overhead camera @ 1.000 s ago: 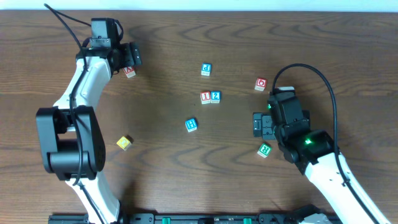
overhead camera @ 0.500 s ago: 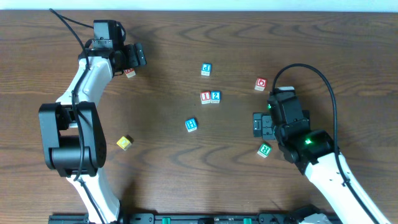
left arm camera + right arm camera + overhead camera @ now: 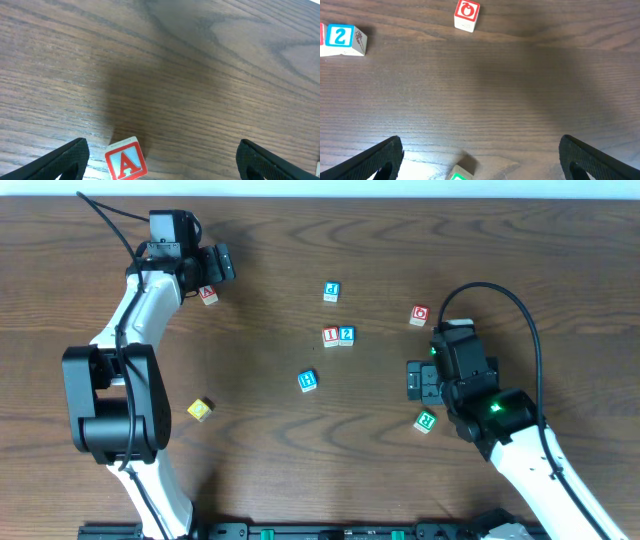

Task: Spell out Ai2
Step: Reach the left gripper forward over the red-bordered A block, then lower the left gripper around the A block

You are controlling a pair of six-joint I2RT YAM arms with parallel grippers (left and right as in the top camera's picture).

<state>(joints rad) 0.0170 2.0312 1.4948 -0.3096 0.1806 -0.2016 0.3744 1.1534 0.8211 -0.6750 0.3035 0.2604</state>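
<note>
My left fingers (image 3: 67, 159) apart, A cube (image 3: 126, 161) below them on desk (image 3: 200, 75). Right fingers (image 3: 377, 161) apart too. I cube (image 3: 330, 336) touching 2 cube (image 3: 346, 335).

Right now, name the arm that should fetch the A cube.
Left. Its open pincer hovers above the A cube; the right pincer hovers far from it, near the green cube.

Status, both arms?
Left gripper open at red-A wooden cube, not gripped. Right gripper open, empty. Red-I cube, blue-2 cube side by side. Nothing in the way.
</note>
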